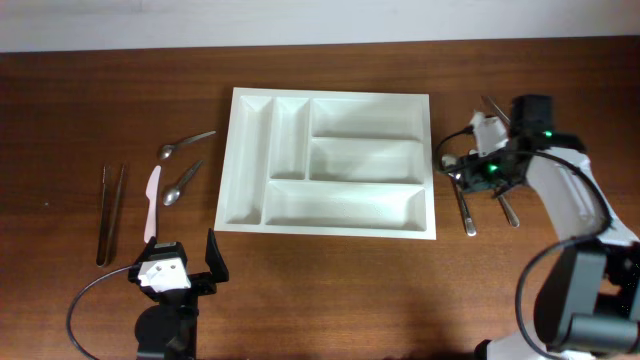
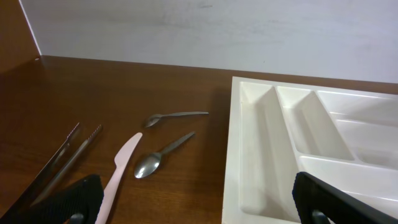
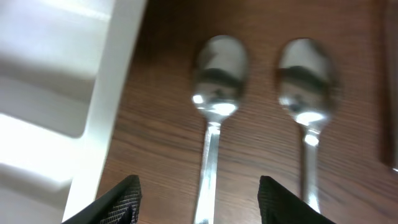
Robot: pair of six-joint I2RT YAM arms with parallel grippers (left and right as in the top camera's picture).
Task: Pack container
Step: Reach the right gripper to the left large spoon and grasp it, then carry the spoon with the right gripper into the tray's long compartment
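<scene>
Picking a spoon [image 3: 217, 74] for the container [image 3: 118, 81]: the right gripper [image 3: 199, 202] stood half-wide, handle still below its jaws, ungripped; next they had to come down to it. The left gripper [image 2: 208, 202] gaped, empty

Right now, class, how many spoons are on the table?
4 spoons. Upper spoon and lower spoon lie left of the tray; two more lie right of it, beneath the right gripper. The arm may hide others.
</scene>
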